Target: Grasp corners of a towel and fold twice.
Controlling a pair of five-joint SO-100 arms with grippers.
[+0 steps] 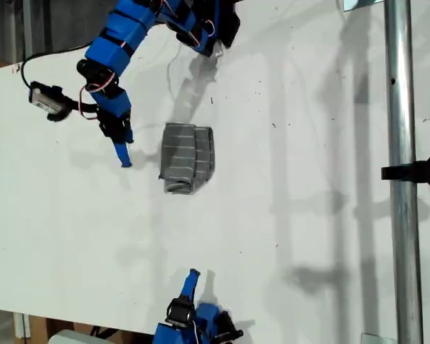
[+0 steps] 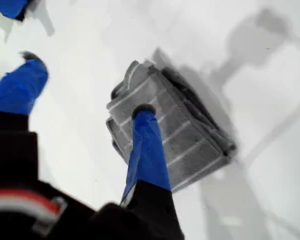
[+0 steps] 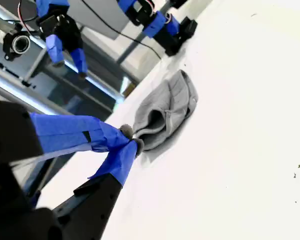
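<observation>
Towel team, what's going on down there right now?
First hand open, empty, beside the towel. Second hand shut, empty. Towel folded small, lying free. Nothing in the way.

First arm: reaching in from the upper edge of the exterior view, blue segments bent downward at the wrist.
First gripper [image 1: 122, 154]: jaws spread apart, holding nothing, blue fingertips [image 2: 145, 130] pointing at the table, hanging above it.
Second arm: entering from the lower edge of the exterior view, only its end links showing.
Second gripper [image 3: 129, 139]: blue jaws pressed tip to tip, nothing between them, pointing up the exterior view, low over the surface.
</observation>
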